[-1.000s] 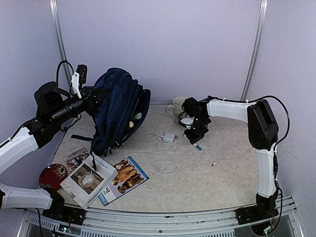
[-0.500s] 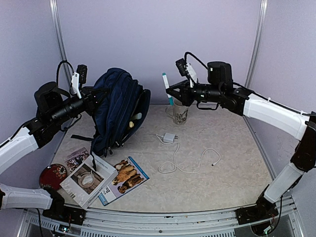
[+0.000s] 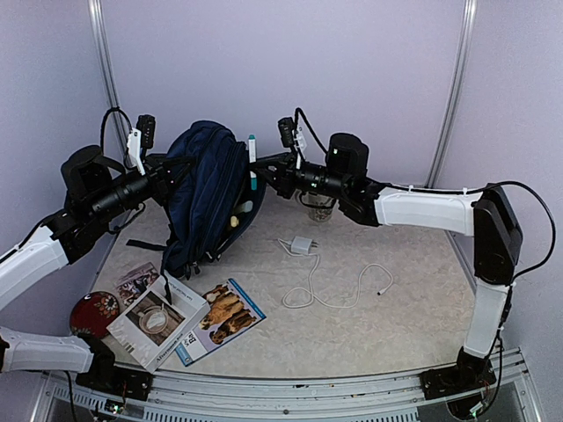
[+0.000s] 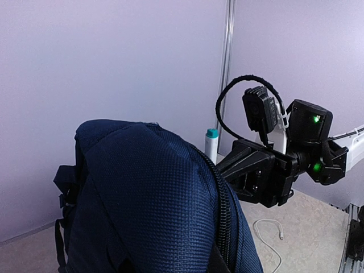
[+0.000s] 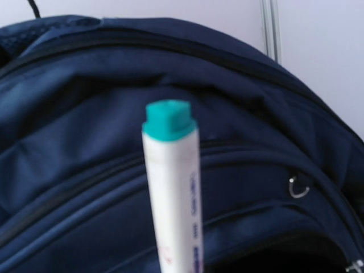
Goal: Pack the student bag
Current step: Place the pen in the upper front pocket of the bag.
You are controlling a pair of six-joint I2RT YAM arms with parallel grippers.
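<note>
The navy student bag (image 3: 209, 198) stands upright at the back left, its main zip open towards the right. At the bag's top, my left gripper (image 3: 167, 173) is shut on the fabric; in the left wrist view the bag (image 4: 153, 205) hides the fingers. My right gripper (image 3: 262, 170) is shut on a white marker with a teal cap (image 3: 252, 156), held upright beside the bag's open mouth. The right wrist view shows the marker (image 5: 170, 199) right in front of the bag (image 5: 85, 114). The marker (image 4: 211, 145) and the right gripper (image 4: 259, 170) rise behind the bag in the left wrist view.
A mug (image 3: 321, 211) stands behind the right arm. A white charger (image 3: 302, 244) with its cable (image 3: 339, 294) lies mid-table. Two books (image 3: 158, 321) (image 3: 227, 315) and a red disc (image 3: 92, 312) lie front left. Small items (image 3: 237, 215) show inside the bag.
My right arm has lifted the marker from the table near the mug and carried it left to the bag's opening. The left arm and bag have not moved.
</note>
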